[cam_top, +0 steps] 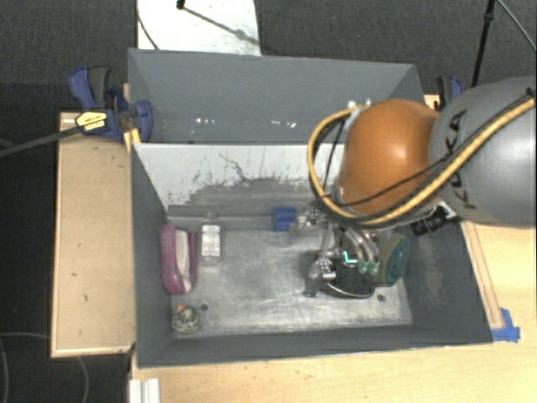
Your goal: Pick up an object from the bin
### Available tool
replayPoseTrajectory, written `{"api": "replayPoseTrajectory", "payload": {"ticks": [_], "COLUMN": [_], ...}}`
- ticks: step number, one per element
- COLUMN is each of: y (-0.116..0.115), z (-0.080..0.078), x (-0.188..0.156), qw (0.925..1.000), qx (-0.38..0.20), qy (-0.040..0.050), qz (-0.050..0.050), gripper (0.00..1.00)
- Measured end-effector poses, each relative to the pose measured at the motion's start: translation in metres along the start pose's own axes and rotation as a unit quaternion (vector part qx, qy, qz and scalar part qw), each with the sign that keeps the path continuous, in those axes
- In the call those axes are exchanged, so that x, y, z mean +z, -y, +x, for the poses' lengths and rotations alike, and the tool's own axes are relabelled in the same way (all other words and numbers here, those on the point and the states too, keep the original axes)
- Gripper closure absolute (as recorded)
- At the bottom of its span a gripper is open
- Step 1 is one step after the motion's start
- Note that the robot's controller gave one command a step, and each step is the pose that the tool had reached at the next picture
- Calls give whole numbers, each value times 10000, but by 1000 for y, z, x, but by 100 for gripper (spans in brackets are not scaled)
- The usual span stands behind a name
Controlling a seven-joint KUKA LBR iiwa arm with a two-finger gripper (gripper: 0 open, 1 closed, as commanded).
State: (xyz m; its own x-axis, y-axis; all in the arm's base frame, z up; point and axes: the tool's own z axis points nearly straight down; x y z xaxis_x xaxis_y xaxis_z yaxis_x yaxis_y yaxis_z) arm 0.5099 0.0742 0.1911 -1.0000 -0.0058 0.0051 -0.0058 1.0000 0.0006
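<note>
My gripper (325, 269) hangs low in the right half of the bin, just above the floor. A flat black thing (351, 287) lies right beside it, on its right and partly under it. A dark green round disc (394, 259) leans a little further right, near the bin's right wall. A small blue block (284, 218) rests against the back wall, up and to the left of the gripper.
At the bin's left lies a pink and purple oblong thing (176, 260), with a small clear-white block (210, 242) beside it. A small greenish round thing (186, 317) sits in the front left corner. The orange-covered arm overhangs the bin's right back part.
</note>
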Motion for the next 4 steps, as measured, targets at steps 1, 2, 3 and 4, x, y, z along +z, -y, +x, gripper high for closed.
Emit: {"api": "replayPoseTrajectory", "payload": {"ticks": [1,2,3,4], "y": [59,109,107,165], "z": [-2,-17,-18,-20], "x": [33,117,114,-69], "qw": [9996,9990,9990,9831], "qx": [293,-440,-436,-1830], "qy": [17,33,50,69], "qz": [14,5,-1,29], "gripper": [0,0,100,100]}}
